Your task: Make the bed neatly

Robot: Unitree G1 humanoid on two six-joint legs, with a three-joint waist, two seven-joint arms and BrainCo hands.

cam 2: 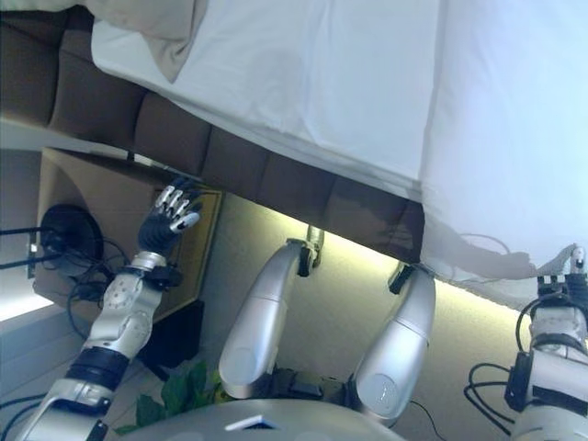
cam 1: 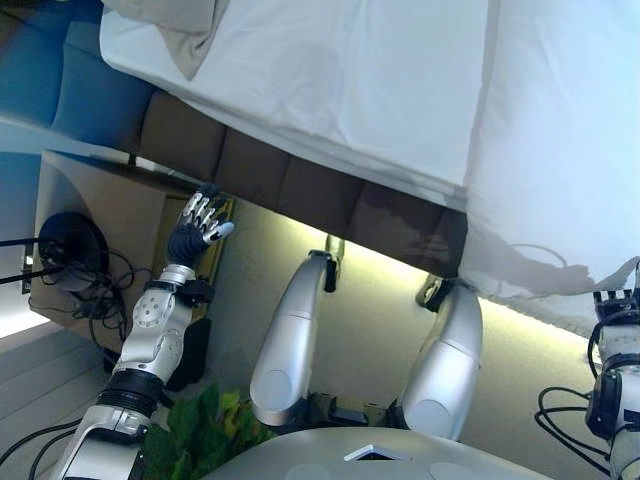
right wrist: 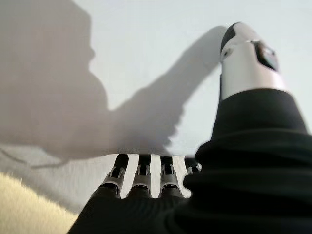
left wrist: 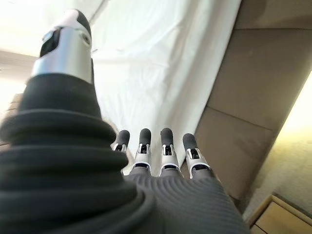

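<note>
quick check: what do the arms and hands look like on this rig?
Two silver-grey arms with rounded shells and black joint bands. Left hand and right hand: dark ribbed cover over wrist and back, silver fingers with dark rounded tips, thumb set apart.

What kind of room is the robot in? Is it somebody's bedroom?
Probably a bedroom, maybe in a hotel. There's a bed with a white sheet over a brown padded base, a beige pillow at one end, and a small wooden bedside cabinet next to it.
</note>
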